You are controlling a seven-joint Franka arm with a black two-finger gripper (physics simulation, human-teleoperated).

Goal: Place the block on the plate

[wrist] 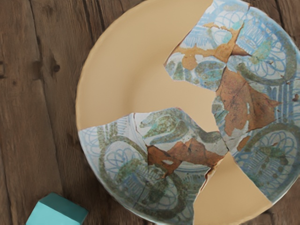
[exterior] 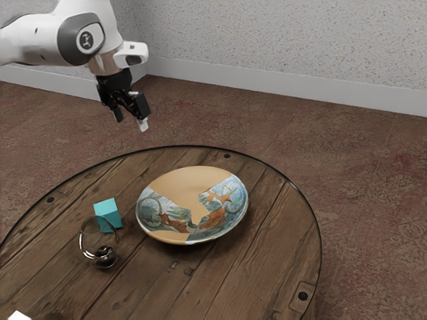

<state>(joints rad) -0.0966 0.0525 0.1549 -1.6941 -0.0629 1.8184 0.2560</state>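
Plank table (exterior: 267,267), cut off by the exterior view's lower edge. Block (exterior: 112,219) sits on it near the plate (exterior: 190,190), partly behind some glassy thing (exterior: 105,256) I can't identify. Gripper (exterior: 131,122) hangs above, fingers apart. Wrist view crops block and plate.

So the wrist view's edge chops off part of the teal block (wrist: 55,212) and a bit of the plate (wrist: 112,61). In the exterior view, some white thing (exterior: 19,316) is mostly cut off, and the dark lump (exterior: 105,253) by the block is too small to identify, maybe glass?
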